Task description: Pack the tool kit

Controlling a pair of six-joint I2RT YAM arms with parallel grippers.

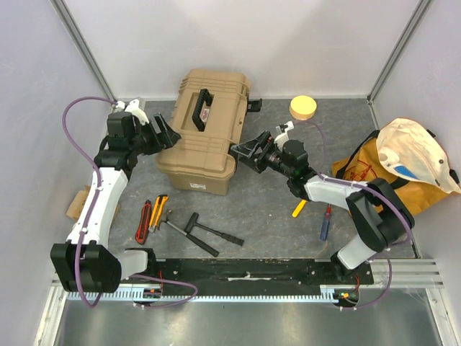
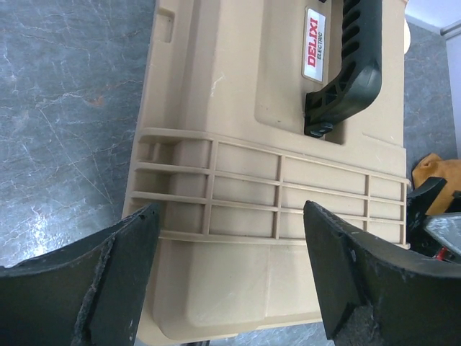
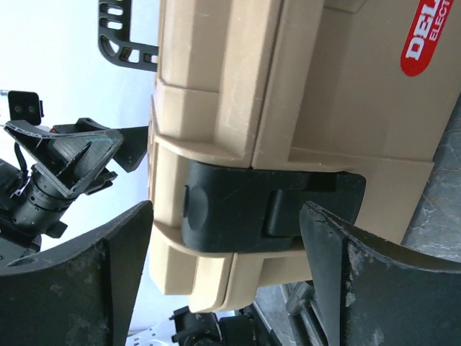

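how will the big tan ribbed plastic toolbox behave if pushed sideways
The tan ribbed plastic toolbox looks rigid, so it probably won't flex. Low and wide, it should slide, not tip. One black latch lies flat across the seam, so it probably stays closed.

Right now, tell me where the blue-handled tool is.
In the top view, the blue-handled tool lies on the table's right side, beside the right arm, a yellow tool just left of it.

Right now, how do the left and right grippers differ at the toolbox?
The left gripper sits at the toolbox's ribbed side; the right gripper sits at the opposite, latch side. The right gripper's jaws bracket a black latch lying flat; the left gripper's jaws frame only tan ribs. Shared: both open, holding nothing.
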